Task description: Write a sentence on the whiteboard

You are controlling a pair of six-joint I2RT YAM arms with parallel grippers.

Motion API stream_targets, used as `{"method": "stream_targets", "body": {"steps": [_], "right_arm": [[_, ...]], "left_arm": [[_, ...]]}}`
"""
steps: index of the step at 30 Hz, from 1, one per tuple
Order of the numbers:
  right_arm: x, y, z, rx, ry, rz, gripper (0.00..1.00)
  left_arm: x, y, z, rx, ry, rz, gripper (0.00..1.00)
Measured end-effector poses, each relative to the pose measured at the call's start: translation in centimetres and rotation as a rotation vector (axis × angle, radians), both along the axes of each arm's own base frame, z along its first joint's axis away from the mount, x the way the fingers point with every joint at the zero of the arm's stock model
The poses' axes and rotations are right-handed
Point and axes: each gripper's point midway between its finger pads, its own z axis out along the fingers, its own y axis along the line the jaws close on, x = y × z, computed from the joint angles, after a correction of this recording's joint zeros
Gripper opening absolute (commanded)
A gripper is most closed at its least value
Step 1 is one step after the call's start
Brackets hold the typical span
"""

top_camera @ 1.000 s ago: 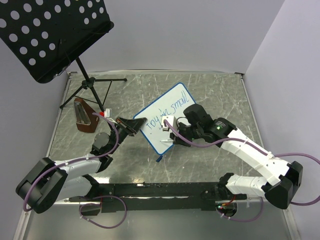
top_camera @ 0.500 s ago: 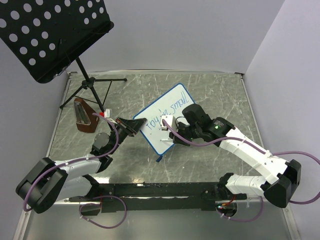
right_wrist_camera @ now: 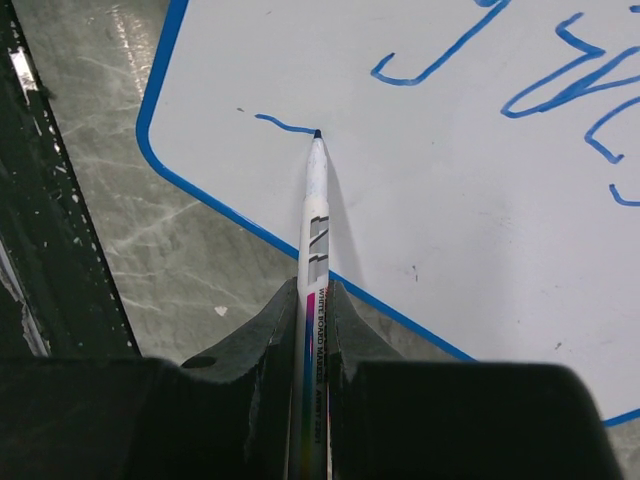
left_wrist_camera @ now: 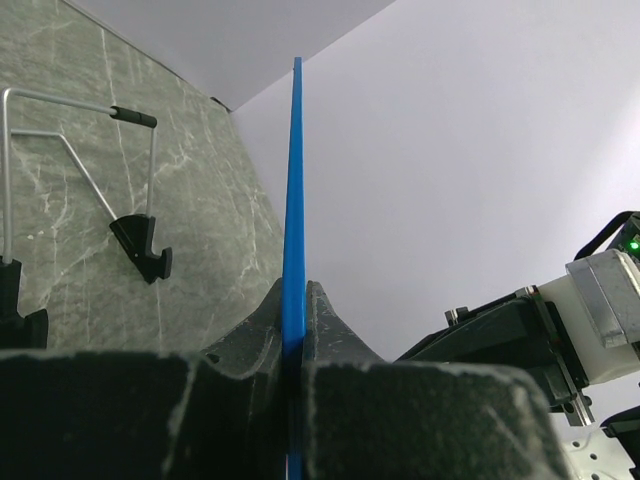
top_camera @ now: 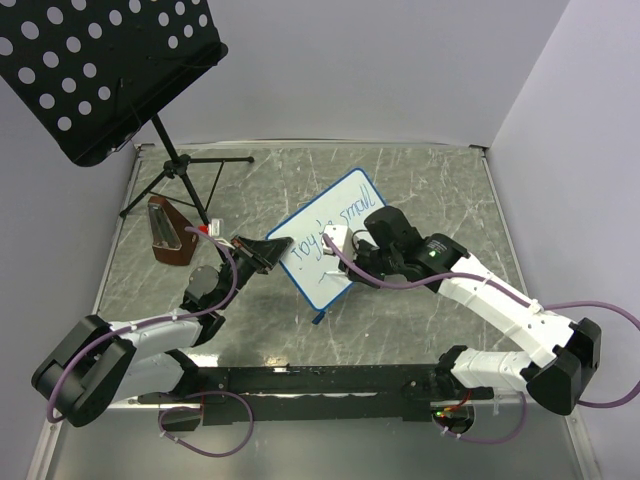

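The whiteboard (top_camera: 310, 277), white with a blue frame, stands tilted on the marble table. My left gripper (top_camera: 276, 246) is shut on its left edge; the left wrist view shows the blue frame (left_wrist_camera: 296, 190) edge-on between the fingers of the left gripper (left_wrist_camera: 295, 300). My right gripper (right_wrist_camera: 313, 295) is shut on a white marker (right_wrist_camera: 316, 215). The marker's tip touches the whiteboard (right_wrist_camera: 450, 210) at the end of a short blue stroke near its lower edge. The sentence (top_camera: 330, 226) runs in blue handwriting above my right gripper (top_camera: 344, 258), and parts of its letters (right_wrist_camera: 560, 90) show in the right wrist view.
A black perforated music stand (top_camera: 100, 70) on tripod legs (top_camera: 178, 172) fills the far left. A brown wooden object (top_camera: 165, 232) sits on the table just left of my left gripper. Light walls close the table at the back and right.
My right gripper has shifted a little up the board, away from the bases, with the marker in it. The left gripper and the whiteboard have not moved.
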Motion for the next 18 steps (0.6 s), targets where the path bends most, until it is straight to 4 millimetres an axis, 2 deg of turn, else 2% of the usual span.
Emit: {"method": "stream_targets", "body": {"steps": [13,18], "right_arm": [[0.36,0.11,0.03,0.000,0.001,-0.016,0.00],[0.45,0.49,0.70,0.020,-0.003,-0.012,0.00]], "left_arm": [[0.12,0.10,-0.12,0.005,0.001,0.007,0.01],[0.05,0.05,-0.02,-0.001,0.002,0.002,0.01]]}}
